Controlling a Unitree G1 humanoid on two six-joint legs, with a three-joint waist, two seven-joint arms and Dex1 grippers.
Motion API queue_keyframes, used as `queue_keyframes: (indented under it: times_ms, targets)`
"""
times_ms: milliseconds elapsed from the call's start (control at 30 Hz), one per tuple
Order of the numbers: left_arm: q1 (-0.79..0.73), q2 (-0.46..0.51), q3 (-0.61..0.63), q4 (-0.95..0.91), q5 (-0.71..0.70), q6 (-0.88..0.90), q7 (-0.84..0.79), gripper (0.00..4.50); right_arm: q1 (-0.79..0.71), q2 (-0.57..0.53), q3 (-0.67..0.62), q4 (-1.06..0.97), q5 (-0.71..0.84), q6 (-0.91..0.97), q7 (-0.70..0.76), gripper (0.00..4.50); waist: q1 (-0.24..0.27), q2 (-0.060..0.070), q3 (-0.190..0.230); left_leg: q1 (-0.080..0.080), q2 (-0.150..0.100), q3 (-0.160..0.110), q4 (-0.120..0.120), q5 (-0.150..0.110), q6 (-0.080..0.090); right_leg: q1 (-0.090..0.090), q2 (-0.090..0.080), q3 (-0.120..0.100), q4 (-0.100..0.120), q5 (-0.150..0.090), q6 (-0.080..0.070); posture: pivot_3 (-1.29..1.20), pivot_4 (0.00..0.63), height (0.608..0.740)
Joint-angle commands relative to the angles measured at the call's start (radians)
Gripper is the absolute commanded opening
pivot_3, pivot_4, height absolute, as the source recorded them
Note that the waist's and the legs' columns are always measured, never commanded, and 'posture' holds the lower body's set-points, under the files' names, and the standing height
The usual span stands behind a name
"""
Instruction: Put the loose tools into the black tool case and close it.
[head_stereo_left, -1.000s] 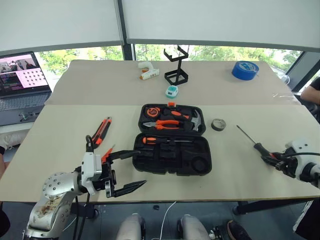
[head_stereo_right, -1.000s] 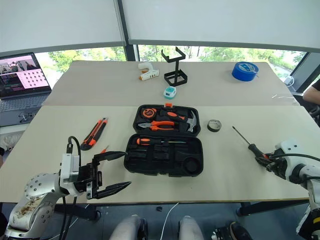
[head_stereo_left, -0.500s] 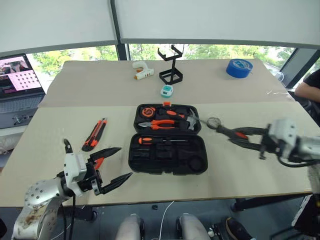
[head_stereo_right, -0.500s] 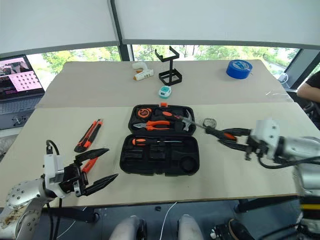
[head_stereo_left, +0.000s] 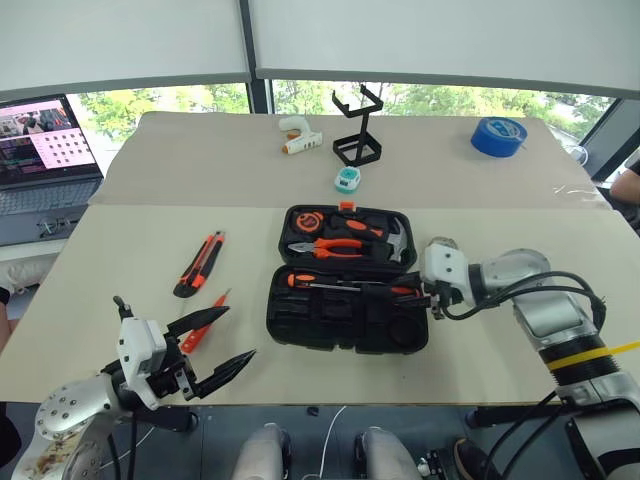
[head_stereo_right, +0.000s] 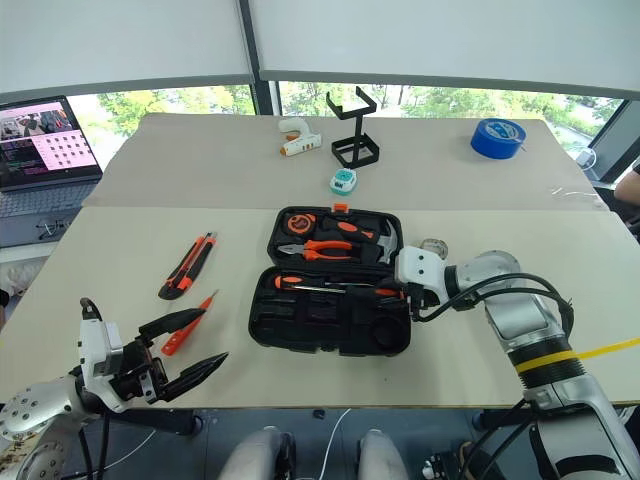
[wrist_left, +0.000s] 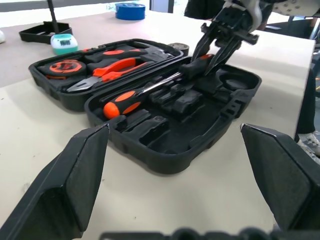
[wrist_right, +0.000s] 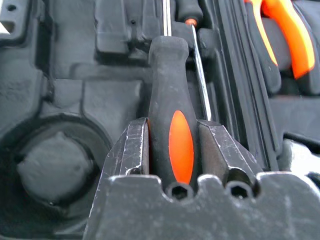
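Your right gripper (wrist_right: 172, 150) clamps the handle of a screwdriver (wrist_right: 172, 110) just above the open black tool case (head_stereo_left: 345, 325), beside a screwdriver already seated (head_stereo_left: 330, 283) there. If you release off-line, I judge the shaft could cross that neighbour and keep the lid from closing. Your left gripper (head_stereo_left: 212, 345) hangs wide open and empty near the table's front edge. The utility knife (head_stereo_left: 200, 265) and tester pen (head_stereo_left: 205, 322) lie left of the case, a small tape roll (head_stereo_left: 443, 243) behind your right wrist.
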Motion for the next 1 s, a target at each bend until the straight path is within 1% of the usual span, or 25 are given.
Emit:
queue_keyframes:
  times_ms: [33,167,200,233,300,367,467,567,633,767,800,833,867,900,1000]
  targets:
    - [-0.020,0.011,0.013,-0.021,-0.001,-0.011,0.008,4.50,-0.027,0.016,0.013,0.008,-0.018,0.019,0.005,1.06,-0.002,0.000,0.000,0.000,0.000,0.000,0.000,0.000,0.000,0.000,0.000,0.000,0.000,0.000,0.000,0.00,0.150,0.740]
    - [-0.031,0.012,0.012,-0.017,0.005,-0.015,0.009,4.50,-0.035,0.013,0.010,0.010,-0.033,0.020,0.007,1.06,-0.003,0.000,0.000,0.000,0.000,0.000,0.000,0.000,0.000,0.000,0.001,0.000,0.000,0.000,0.000,0.00,0.150,0.740]
    - [-0.032,0.013,0.012,-0.015,0.008,-0.017,0.008,4.50,-0.033,0.003,0.010,0.000,-0.023,0.038,0.031,1.56,-0.003,0.000,0.000,0.000,0.000,0.000,0.000,0.000,0.000,0.000,0.001,0.000,0.000,0.000,0.000,0.00,0.150,0.740]
    - [-0.033,0.014,0.011,-0.011,0.016,-0.023,0.006,4.50,-0.036,0.000,0.005,0.007,-0.030,0.009,0.025,2.08,-0.003,0.000,0.000,0.000,0.000,0.000,0.000,0.000,0.000,0.000,0.001,0.000,0.000,0.000,0.000,0.00,0.150,0.740]
    - [-0.033,0.018,0.007,-0.009,0.025,-0.025,0.001,4.50,-0.045,-0.012,-0.014,0.003,-0.004,-0.006,0.055,2.62,-0.003,0.000,0.000,0.000,0.000,0.000,0.000,0.000,0.000,0.000,0.001,0.000,0.000,0.000,0.000,0.00,0.150,0.740]
    - [-0.032,0.019,0.006,-0.007,0.026,-0.024,-0.003,4.50,-0.059,-0.027,-0.038,0.012,0.030,-0.043,0.099,3.38,-0.003,0.000,0.000,0.000,0.000,0.000,0.000,0.000,0.000,0.000,0.001,0.000,0.000,0.000,0.000,0.00,0.150,0.740]
    - [-0.036,0.019,0.007,0.001,0.024,-0.024,-0.012,4.50,-0.067,-0.030,-0.088,0.043,0.125,-0.085,0.190,4.30,-0.003,0.000,0.000,0.000,0.000,0.000,0.000,0.000,0.000,0.000,0.001,0.000,0.000,0.000,0.000,0.00,0.150,0.740]
    - [-0.049,0.016,0.008,0.016,0.027,-0.025,-0.014,4.50,-0.072,0.006,-0.148,0.063,0.237,-0.049,0.233,4.30,-0.005,0.000,0.000,0.000,0.000,0.000,0.000,0.000,0.000,0.001,0.001,0.000,0.000,0.000,0.000,0.00,0.150,0.740]
    - [-0.057,0.012,0.006,0.022,0.029,-0.025,-0.011,4.50,-0.074,0.041,-0.161,0.073,0.260,-0.031,0.215,4.30,-0.006,0.000,0.000,0.001,0.001,0.000,0.000,0.000,0.000,0.001,0.001,0.000,0.000,0.000,0.000,0.00,0.150,0.740]
    - [-0.064,0.004,-0.009,0.022,0.033,-0.019,-0.006,4.50,-0.063,0.143,-0.120,0.085,0.191,0.014,0.070,3.18,-0.016,0.000,0.000,0.001,0.002,0.000,0.000,0.000,0.000,0.000,0.002,0.000,0.001,0.000,0.000,0.00,0.150,0.740]
    - [-0.066,0.005,-0.012,0.022,0.028,-0.012,-0.007,4.50,-0.057,0.153,-0.106,0.089,0.171,0.009,0.062,2.88,-0.019,0.000,0.000,0.001,0.002,0.000,0.000,0.000,0.000,0.000,0.002,0.000,0.002,0.000,0.000,0.00,0.150,0.740]
    - [-0.067,0.006,-0.014,0.023,0.027,-0.009,-0.007,4.50,-0.050,0.161,-0.091,0.097,0.148,-0.009,0.054,2.43,-0.019,0.000,0.000,0.001,0.002,0.000,0.000,0.000,0.000,0.000,0.002,0.000,0.002,0.000,0.000,0.00,0.150,0.740]
    - [-0.069,0.007,-0.015,0.024,0.026,-0.007,-0.007,4.50,-0.046,0.168,-0.080,0.109,0.126,-0.026,0.043,2.15,-0.019,0.000,0.000,0.000,0.002,0.000,0.000,0.000,0.000,-0.001,0.002,0.000,0.002,0.000,0.000,0.00,0.150,0.740]
    - [-0.071,0.007,-0.016,0.026,0.027,-0.006,-0.005,4.50,-0.047,0.173,-0.068,0.124,0.106,-0.035,0.033,1.76,-0.017,0.000,0.000,0.000,0.002,0.000,0.000,0.000,0.000,-0.001,0.002,0.000,0.002,0.000,0.000,0.00,0.150,0.740]
    - [-0.072,0.007,-0.019,0.029,0.032,-0.009,-0.003,4.50,-0.060,0.185,-0.038,0.179,0.052,-0.079,0.012,0.79,-0.016,0.000,0.000,0.000,0.000,0.000,0.000,0.000,-0.001,0.000,0.000,0.000,0.002,0.000,0.000,0.00,0.150,0.740]
